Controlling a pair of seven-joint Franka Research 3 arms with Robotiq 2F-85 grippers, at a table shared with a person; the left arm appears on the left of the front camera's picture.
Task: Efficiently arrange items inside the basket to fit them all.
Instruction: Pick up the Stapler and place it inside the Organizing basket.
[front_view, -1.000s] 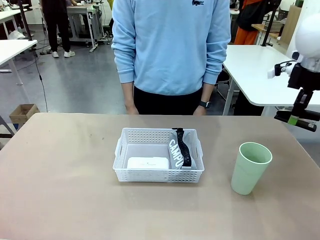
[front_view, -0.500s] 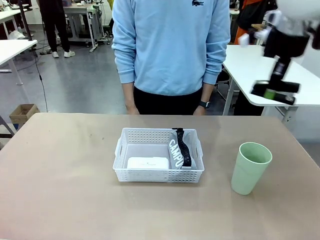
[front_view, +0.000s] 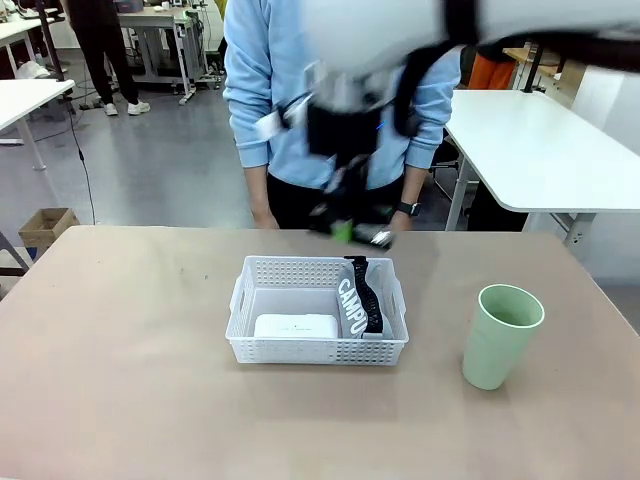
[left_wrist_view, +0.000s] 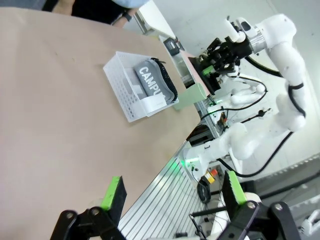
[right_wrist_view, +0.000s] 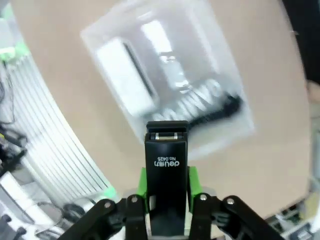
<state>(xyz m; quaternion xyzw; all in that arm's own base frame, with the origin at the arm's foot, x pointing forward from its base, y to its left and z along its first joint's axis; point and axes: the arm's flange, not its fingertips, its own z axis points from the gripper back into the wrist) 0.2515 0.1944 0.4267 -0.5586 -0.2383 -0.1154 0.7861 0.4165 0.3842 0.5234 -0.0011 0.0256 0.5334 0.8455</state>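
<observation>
The white basket (front_view: 318, 348) sits mid-table with a white box device (front_view: 295, 326) lying in its front left and the grey "CAMPUS" pouch (front_view: 352, 303) standing on edge along its right side. My right gripper (front_view: 343, 230), motion-blurred, hangs just above the basket's far rim, shut on the black stapler (front_view: 368, 236). In the right wrist view the stapler (right_wrist_view: 166, 160) sits between the green pads (right_wrist_view: 142, 181) over the blurred basket (right_wrist_view: 220, 60). The pale green cup (front_view: 500, 335) stands upright on the table to the right. My left gripper (left_wrist_view: 174, 192) is open, off the table's side.
A person in a light blue sweater (front_view: 340, 90) stands at the far edge, with hands hanging close behind the basket. Bare table (front_view: 120, 350) lies to the left of and in front of the basket. In the left wrist view the basket (left_wrist_view: 122, 92) and cup (left_wrist_view: 192, 95) are far off.
My right arm has swung fast from the far right, up and across to the left, bringing the stapler down over the basket's far rim. Basket, pouch, box and cup have stayed put.
</observation>
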